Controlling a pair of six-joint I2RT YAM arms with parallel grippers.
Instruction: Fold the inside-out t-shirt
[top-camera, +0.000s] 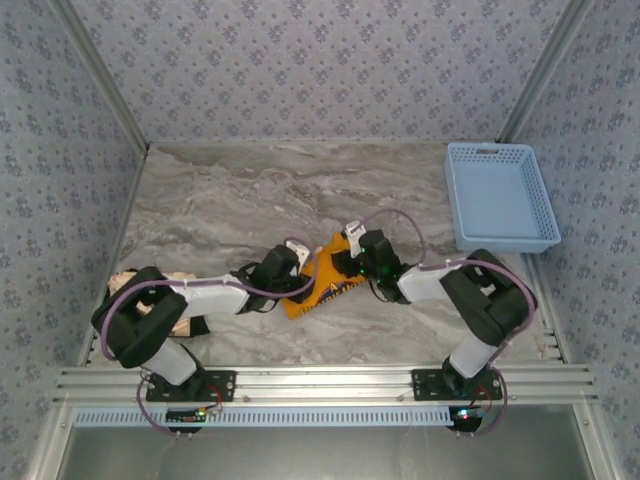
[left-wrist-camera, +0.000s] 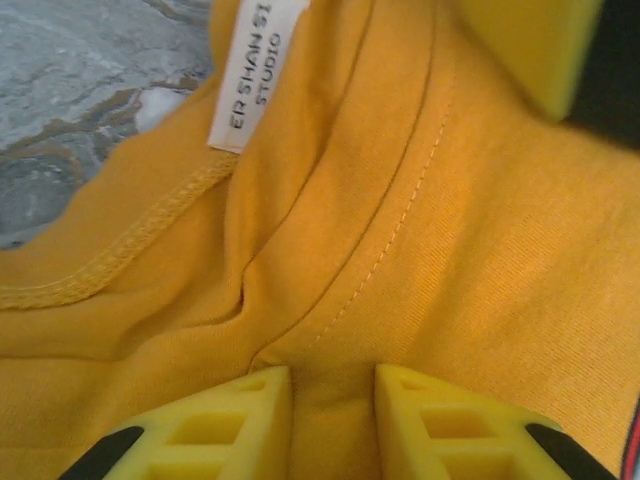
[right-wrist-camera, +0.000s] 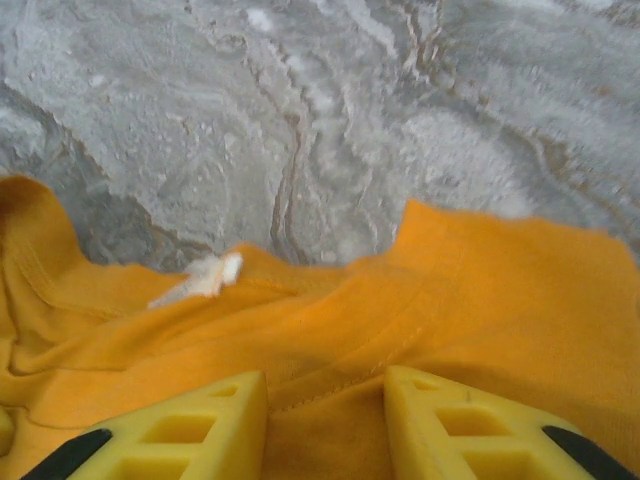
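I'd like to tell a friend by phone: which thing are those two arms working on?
Look at the grey marble table, in the middle where the left gripper and right gripper meet. Under them lies the t-shirt, a folded orange-yellow cloth with a white neck label, unlike the rigid blue basket at far right.

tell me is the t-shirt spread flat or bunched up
Mostly flat: the t-shirt is folded small, with some creases at the neck, its neck label showing.

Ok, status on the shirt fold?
Left gripper and right gripper both down on the orange-yellow cotton t-shirt, fabric between the jaws, grip unconfirmed. Shirt folded and mostly flat, white neck label exposed. Light blue plastic basket far right, apart.
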